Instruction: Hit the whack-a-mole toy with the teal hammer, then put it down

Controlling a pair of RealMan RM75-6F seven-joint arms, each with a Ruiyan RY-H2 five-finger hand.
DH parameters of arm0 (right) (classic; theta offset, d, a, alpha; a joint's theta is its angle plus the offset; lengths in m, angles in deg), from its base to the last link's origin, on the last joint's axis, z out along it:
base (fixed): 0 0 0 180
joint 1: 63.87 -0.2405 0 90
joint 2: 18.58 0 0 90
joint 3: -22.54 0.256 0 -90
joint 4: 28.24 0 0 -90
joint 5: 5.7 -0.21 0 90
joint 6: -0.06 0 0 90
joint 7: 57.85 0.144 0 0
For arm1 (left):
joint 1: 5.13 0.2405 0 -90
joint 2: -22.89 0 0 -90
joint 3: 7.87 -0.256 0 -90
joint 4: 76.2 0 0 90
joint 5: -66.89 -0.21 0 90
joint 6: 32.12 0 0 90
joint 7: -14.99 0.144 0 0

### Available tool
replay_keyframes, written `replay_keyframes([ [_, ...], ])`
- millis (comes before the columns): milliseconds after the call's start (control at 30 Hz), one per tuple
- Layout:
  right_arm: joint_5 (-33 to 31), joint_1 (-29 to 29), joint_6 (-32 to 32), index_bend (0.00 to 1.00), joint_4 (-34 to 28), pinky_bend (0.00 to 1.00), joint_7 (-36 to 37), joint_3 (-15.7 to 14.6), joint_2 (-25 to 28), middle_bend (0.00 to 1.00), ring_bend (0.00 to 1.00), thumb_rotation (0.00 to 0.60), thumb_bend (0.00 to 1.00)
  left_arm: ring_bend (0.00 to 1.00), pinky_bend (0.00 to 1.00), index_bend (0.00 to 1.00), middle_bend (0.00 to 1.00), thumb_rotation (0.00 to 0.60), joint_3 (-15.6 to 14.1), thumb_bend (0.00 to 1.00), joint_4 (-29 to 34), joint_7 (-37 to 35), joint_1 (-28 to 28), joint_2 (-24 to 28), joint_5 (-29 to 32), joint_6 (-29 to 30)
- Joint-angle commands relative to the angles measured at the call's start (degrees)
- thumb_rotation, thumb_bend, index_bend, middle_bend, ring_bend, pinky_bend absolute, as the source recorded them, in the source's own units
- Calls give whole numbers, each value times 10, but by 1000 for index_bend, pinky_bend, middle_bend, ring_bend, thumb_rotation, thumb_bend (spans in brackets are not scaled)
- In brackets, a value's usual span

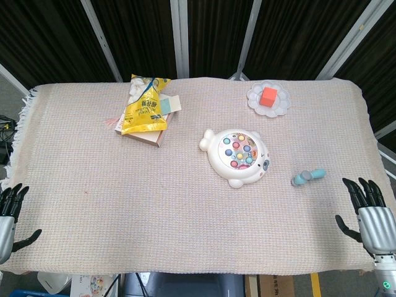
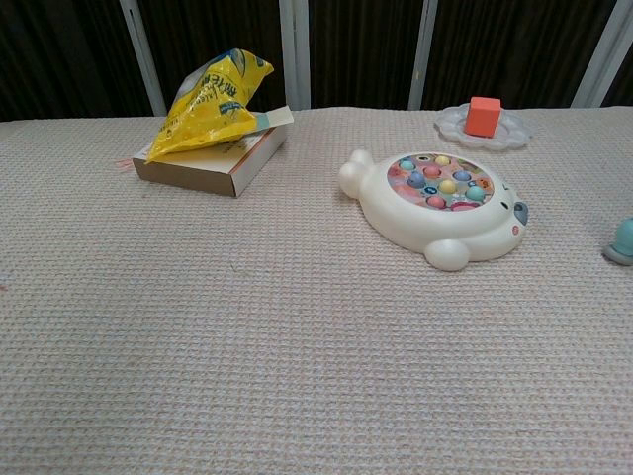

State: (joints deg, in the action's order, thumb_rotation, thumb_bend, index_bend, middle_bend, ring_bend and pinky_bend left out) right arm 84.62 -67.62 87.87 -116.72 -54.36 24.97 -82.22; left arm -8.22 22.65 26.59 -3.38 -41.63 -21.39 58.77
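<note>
The white, seal-shaped whack-a-mole toy (image 1: 238,156) (image 2: 440,205) with coloured buttons lies right of the table's middle. To its right the small teal hammer (image 1: 308,177) lies flat on the cloth; in the chest view only its head (image 2: 623,240) shows at the right edge. My right hand (image 1: 370,215) hovers at the table's near right corner, fingers spread and holding nothing, a short way nearer than the hammer and to its right. My left hand (image 1: 8,216) sits at the near left edge, fingers apart and empty. Neither hand appears in the chest view.
A yellow snack bag (image 1: 145,105) (image 2: 206,107) rests on a flat box (image 1: 143,130) (image 2: 213,163) at the back left. A white scalloped plate (image 1: 268,106) (image 2: 514,135) carrying a red block (image 1: 268,96) (image 2: 484,116) stands at the back right. A woven beige cloth (image 1: 124,204) covers the table.
</note>
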Motion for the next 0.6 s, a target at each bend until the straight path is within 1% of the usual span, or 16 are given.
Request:
replay_keyframes([
  [33,0,-2,-3,46,2,0,1,0,-1,166,23,600,350,0,0,0,0,600,0,154,2,4,0,0,-1,0],
  [200,0,-7,-9,44,8,0,5,2,-6,166,23,600,349,0,0,0,0,600,-4,154,8,12,-6,0,-6,-12],
  [467,0,-19,-24,18,14,0,19,4,-6,166,23,600,349,0,0,4,0,600,0,154,18,22,-7,3,-3,-12],
  [533,1,-28,-33,16,18,0,31,8,-3,166,23,600,349,0,0,8,0,600,1,154,21,25,-9,5,-1,-14],
  [600,-1,-46,-57,14,26,0,58,15,6,166,23,600,349,0,0,7,0,600,3,154,25,31,-12,7,2,-18],
])
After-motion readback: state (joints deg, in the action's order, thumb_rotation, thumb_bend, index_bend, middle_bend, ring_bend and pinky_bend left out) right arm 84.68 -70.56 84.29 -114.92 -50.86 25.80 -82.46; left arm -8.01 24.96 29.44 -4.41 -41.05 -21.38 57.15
